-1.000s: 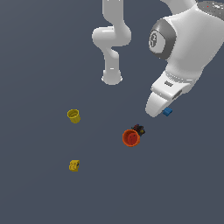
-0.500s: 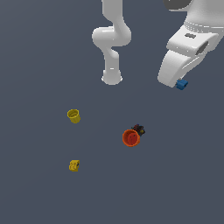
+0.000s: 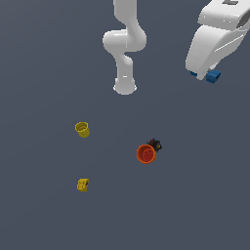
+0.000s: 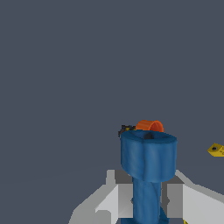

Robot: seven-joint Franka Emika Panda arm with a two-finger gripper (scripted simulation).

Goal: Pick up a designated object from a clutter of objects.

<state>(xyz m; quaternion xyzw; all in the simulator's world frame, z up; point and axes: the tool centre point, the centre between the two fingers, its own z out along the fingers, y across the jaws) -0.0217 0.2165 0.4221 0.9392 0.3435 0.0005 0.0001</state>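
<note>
The fingers [image 4: 147,199] squeeze the blue piece [image 4: 148,168], high above the worktop [image 3: 58,219]. The pick-up looks about done. Next, just hold tight.

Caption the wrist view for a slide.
Gripper shut on the blue piece, orange-red cup beyond.

Matt blue piece [image 4: 148,162] looks smooth plastic; gripper [image 4: 147,199] pale, matt; table [image 3: 44,73] flat, dull grey
</note>
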